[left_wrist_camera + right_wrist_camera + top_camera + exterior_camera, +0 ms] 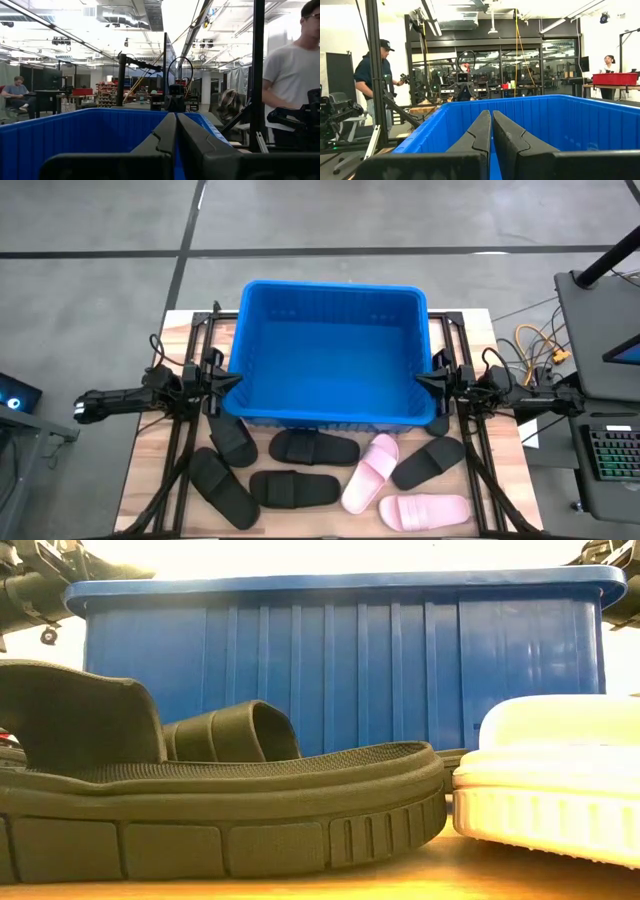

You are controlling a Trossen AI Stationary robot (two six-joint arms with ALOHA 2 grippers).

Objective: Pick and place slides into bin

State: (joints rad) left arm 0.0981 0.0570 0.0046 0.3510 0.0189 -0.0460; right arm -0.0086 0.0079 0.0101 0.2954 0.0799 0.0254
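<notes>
Eight slides lie on the table in the high view, six black (314, 447) and two pink (371, 471), all on the near side of the bin (333, 418). The left gripper (232, 379) and right gripper (424, 380) are just over the bin's side rims, fingers pressed together, holding nothing. In the low view, a black slide (220, 815) and a pink slide (548, 790) lie before the bin wall (400, 670). Each wrist view looks across the open bin (75, 131) (560, 120); the left one shows a person (290, 75) beside the table.
</notes>
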